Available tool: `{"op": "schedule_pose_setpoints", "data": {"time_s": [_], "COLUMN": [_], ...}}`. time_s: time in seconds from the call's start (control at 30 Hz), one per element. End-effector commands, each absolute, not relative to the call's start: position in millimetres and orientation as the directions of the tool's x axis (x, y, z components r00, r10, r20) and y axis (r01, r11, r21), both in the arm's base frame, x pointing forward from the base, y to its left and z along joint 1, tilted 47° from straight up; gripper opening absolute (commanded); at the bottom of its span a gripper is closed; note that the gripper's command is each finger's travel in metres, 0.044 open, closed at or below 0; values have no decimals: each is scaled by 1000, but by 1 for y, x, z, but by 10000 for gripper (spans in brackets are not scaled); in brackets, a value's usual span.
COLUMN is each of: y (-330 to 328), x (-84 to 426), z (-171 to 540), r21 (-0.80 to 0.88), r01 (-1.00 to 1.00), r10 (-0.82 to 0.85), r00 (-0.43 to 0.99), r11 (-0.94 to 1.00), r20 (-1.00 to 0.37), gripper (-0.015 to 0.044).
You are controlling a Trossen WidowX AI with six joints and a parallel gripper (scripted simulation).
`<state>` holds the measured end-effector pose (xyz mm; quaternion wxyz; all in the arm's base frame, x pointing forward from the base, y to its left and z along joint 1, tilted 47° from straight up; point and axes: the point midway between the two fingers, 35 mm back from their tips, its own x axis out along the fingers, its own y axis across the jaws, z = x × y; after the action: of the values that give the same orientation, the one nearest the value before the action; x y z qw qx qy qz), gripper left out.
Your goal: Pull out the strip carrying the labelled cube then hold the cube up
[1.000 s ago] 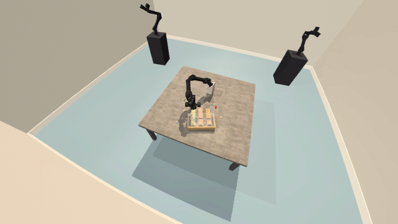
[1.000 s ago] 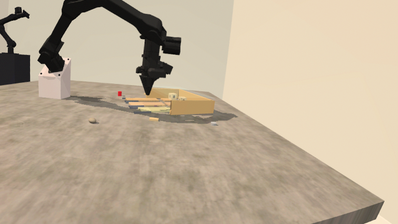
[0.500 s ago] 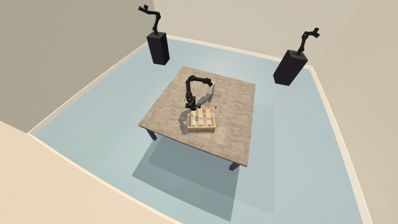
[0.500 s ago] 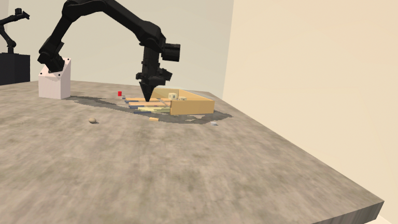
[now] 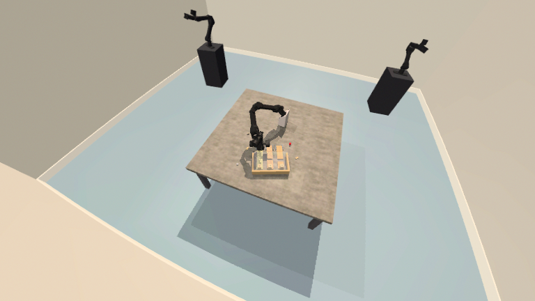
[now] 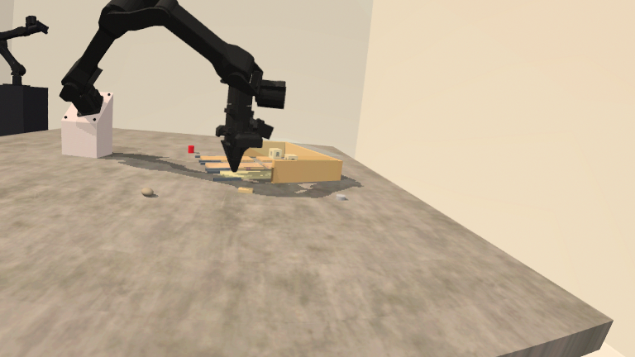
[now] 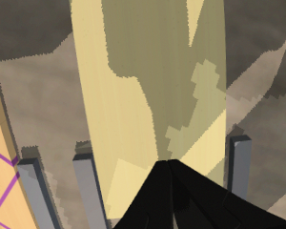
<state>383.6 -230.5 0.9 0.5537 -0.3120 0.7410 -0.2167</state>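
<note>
My gripper (image 6: pixel 234 169) (image 7: pixel 166 170) is shut and empty, its tips pointing down at the near part of the pale yellow strip (image 5: pixel 260 160) (image 7: pixel 129 110). Whether they touch it I cannot tell. An orange strip (image 5: pixel 269 152) (image 7: pixel 11 200), with purple zigzag lines in the wrist view, lies beside it. Another orange strip (image 5: pixel 278 152) lies farther right in the top view. Both orange strips show a gap before their far parts. A pale cube (image 6: pixel 275 153) with a dark mark and a second cube (image 6: pixel 290 157) show inside the wooden box (image 5: pixel 270 171) (image 6: pixel 306 171). Which strip bears the marked cube is unclear.
Grey rails (image 7: pixel 241 167) (image 7: pixel 34 183) flank the strips. A red cylinder (image 5: pixel 290 143) (image 6: pixel 191 149), a tan pebble (image 6: pixel 147 192), a small yellow block (image 6: pixel 245 189) and a grey piece (image 6: pixel 341 197) lie around the box on the table (image 5: pixel 315 132) (image 6: pixel 280 264).
</note>
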Motion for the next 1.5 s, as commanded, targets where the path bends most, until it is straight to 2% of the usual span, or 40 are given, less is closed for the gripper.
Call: {"op": "schedule_pose_setpoints", "data": {"time_s": [0.0, 1.47], "y": [-233, -234], "x": [383, 372], "z": [-4, -3], "r21": [-665, -665], "r01": [-229, -229], "r10": [-703, -703], "r00": [-190, -190], "r11": [711, 710], "r20": [-685, -685], "gripper": [0, 0]}}
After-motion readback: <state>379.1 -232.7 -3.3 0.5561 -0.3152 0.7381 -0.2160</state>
